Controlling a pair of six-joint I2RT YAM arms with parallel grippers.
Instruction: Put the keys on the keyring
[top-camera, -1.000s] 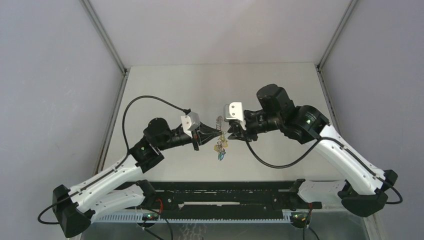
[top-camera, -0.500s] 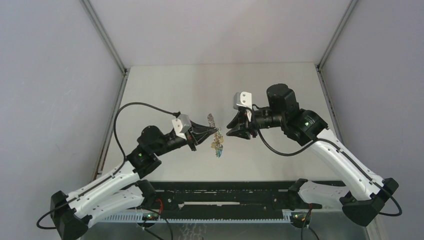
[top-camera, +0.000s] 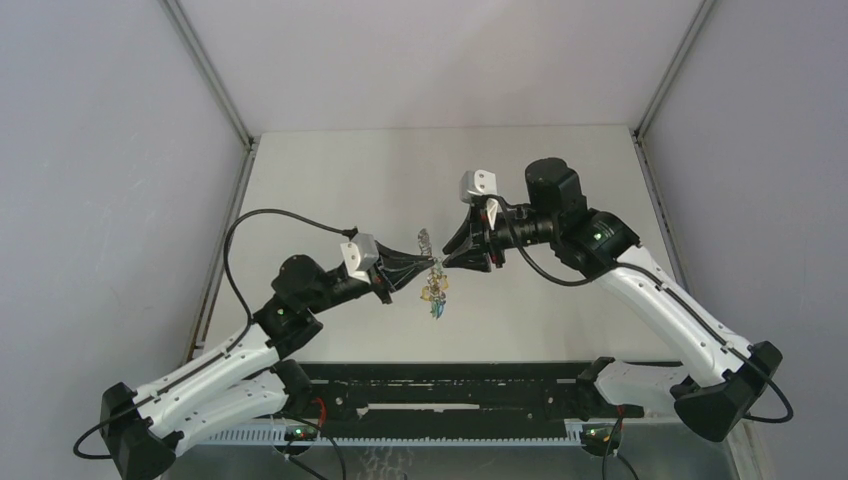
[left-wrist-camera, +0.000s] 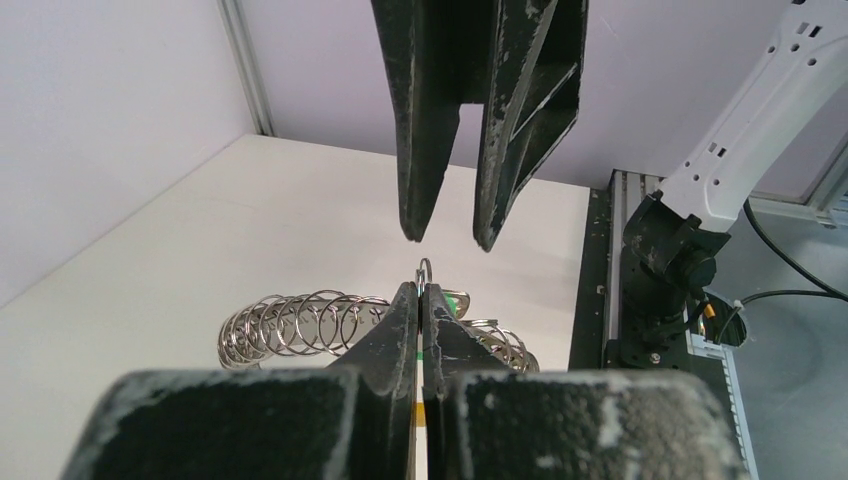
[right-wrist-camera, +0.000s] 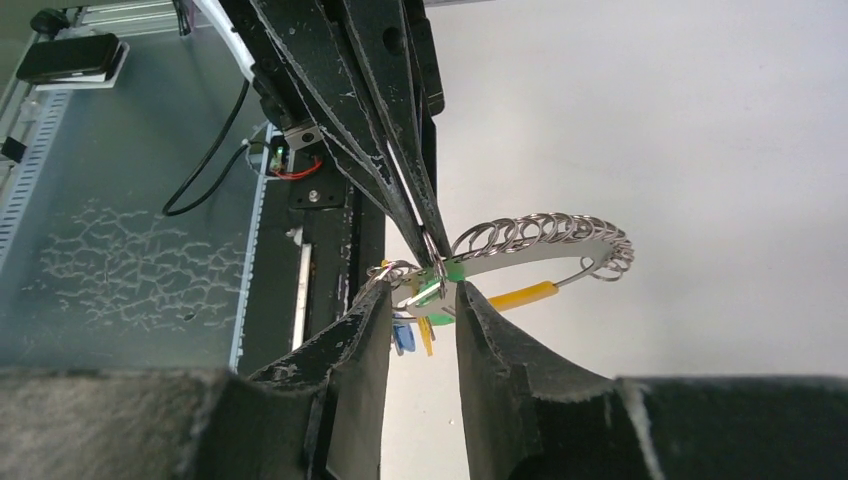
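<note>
Threading step, to judge by the pose: holds the keyring (right-wrist-camera: 545, 228) aloft over the middle of the table (top-camera: 340, 180) in the left gripper (left-wrist-camera: 420, 292), jaws pressed fully together on the wire. Dangles the keys (top-camera: 437, 297), green and blue among them, just under that pinch. Sets the right gripper (right-wrist-camera: 420, 300) in from the right, part open, gripping nothing, tips straddling a green key head (right-wrist-camera: 445, 271). Next, likely: close on that head and work it along the wire without dragging the ring out of the pinch. Against a second ago: right wrist rolled over, jaws slightly wider, nudged left toward the ring; left arm drawn a little nearer and leftward.
</note>
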